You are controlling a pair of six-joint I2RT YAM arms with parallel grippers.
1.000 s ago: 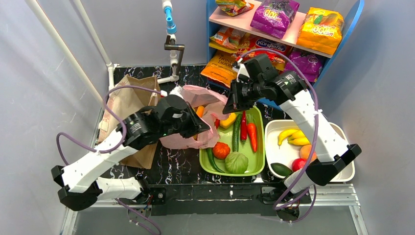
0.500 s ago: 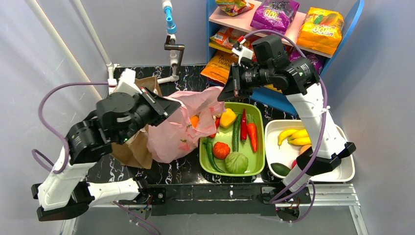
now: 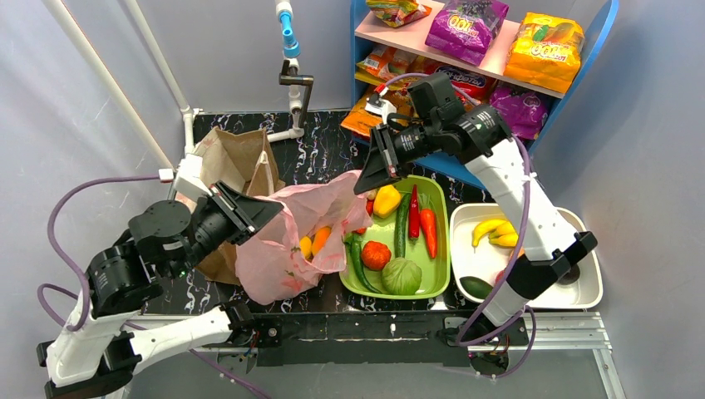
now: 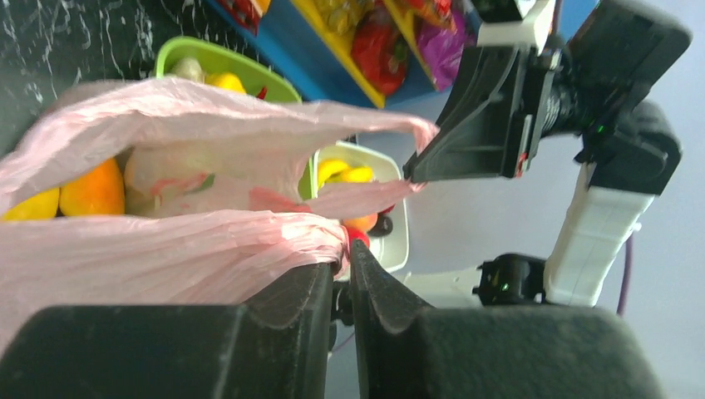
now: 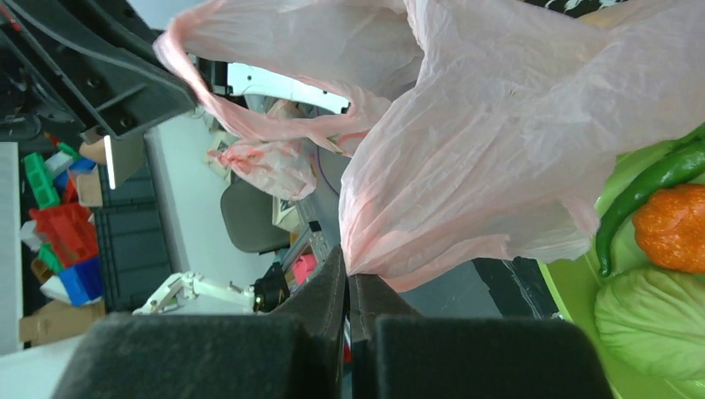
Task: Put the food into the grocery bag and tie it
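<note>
Left fingers (image 4: 376,289) and right fingers (image 5: 328,287), both nearly closed, pinched opposite edges of the grocery bag (image 3: 283,241), holding its mouth taut, likely for tying.

Top camera looks down from above and behind over the whole table (image 3: 316,150). Wrist cameras face the bag (image 4: 166,241) closely from opposite ends; all three views share it.
</note>
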